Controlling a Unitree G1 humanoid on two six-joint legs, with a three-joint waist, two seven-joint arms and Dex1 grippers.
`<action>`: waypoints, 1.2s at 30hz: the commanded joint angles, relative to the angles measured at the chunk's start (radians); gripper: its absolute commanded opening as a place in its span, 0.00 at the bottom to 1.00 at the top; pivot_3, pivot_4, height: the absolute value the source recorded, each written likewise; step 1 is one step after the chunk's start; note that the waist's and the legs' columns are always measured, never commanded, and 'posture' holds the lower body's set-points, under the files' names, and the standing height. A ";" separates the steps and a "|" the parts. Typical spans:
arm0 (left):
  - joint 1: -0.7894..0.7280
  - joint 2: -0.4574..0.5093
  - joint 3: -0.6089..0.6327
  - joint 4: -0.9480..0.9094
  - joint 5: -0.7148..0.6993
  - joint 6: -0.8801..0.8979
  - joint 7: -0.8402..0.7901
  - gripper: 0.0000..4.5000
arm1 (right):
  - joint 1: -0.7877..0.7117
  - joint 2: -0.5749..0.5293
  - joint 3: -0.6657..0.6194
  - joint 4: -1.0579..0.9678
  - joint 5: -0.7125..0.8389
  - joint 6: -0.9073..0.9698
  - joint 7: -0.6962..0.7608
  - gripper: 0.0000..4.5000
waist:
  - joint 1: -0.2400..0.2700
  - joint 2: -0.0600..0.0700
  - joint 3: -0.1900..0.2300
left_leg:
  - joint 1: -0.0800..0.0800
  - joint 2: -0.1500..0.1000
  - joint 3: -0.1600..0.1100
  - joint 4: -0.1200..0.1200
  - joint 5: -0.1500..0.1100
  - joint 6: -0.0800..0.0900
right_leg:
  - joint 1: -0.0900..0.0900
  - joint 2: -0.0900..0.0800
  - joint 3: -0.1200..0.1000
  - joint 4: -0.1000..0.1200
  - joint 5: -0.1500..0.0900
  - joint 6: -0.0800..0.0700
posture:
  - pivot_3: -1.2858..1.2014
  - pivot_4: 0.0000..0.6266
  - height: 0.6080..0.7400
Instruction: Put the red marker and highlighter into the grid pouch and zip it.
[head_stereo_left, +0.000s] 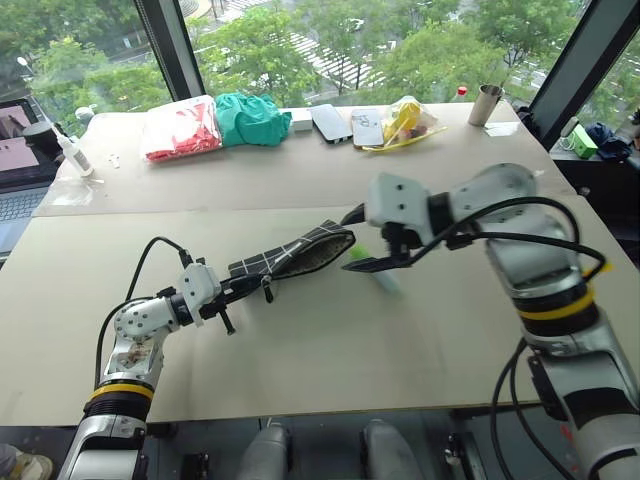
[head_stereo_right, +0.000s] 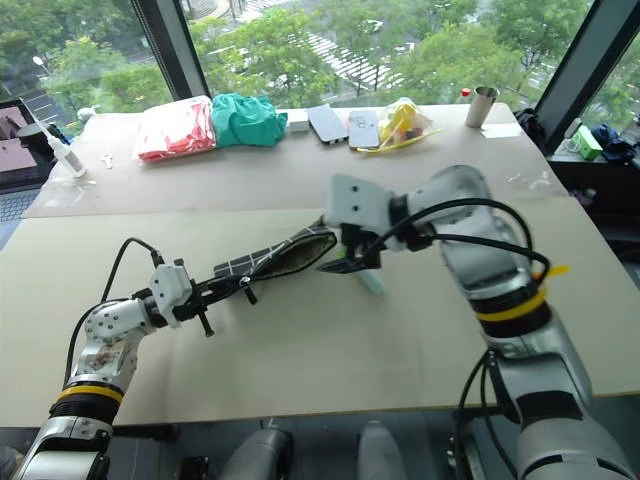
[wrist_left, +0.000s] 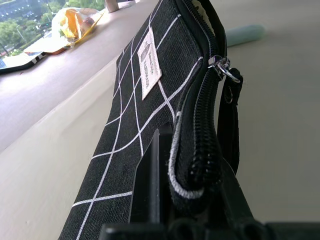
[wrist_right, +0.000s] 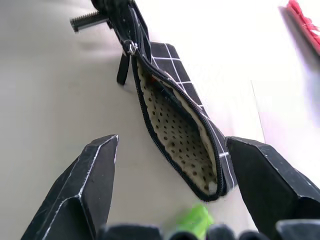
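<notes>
Left wrist view: my left gripper was clenched on the grid pouch, mid-tabletop; white label unreadable. Right gripper was released, above the highlighter.

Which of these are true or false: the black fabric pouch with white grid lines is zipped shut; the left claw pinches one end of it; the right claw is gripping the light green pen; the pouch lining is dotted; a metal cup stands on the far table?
1. The black fabric grid pouch is zipped shut. False: its mouth gapes open.
2. The left gripper pinches one end of the pouch. True.
3. The right gripper is gripping the light green highlighter. False: its fingers stand wide apart with nothing between them, and the highlighter lies on the table by the pouch's mouth.
4. The pouch lining is cream with dark dots. True.
5. A metal cup stands on the far table. True.
</notes>
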 joint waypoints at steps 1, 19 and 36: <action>0.000 0.004 0.013 -0.016 -0.008 -0.017 -0.001 0.00 | 0.071 -0.061 -0.079 0.009 0.014 0.020 -0.066 0.85 | 0.000 0.000 0.000 | 0.000 0.000 0.001 0.000 0.000 0.000 | 0.000 0.000 0.001 0.000 0.000 0.000 | 0.52 0.24 1.00; 0.025 0.009 0.020 -0.047 -0.006 -0.005 0.017 0.00 | 0.174 0.111 -0.009 -0.018 -0.019 0.503 -0.528 0.85 | 0.005 0.000 0.000 | 0.000 -0.001 0.001 0.000 0.000 0.000 | -0.001 -0.001 0.002 0.000 0.000 0.000 | 0.52 0.24 1.00; 0.041 0.010 0.019 -0.072 -0.004 -0.003 0.038 0.00 | 0.255 0.130 0.059 0.102 -0.054 0.430 -0.680 0.42 | -0.002 -0.001 -0.001 | 0.005 0.000 0.002 0.000 0.000 0.000 | 0.003 0.000 0.003 0.001 0.000 -0.001 | 0.52 0.24 1.00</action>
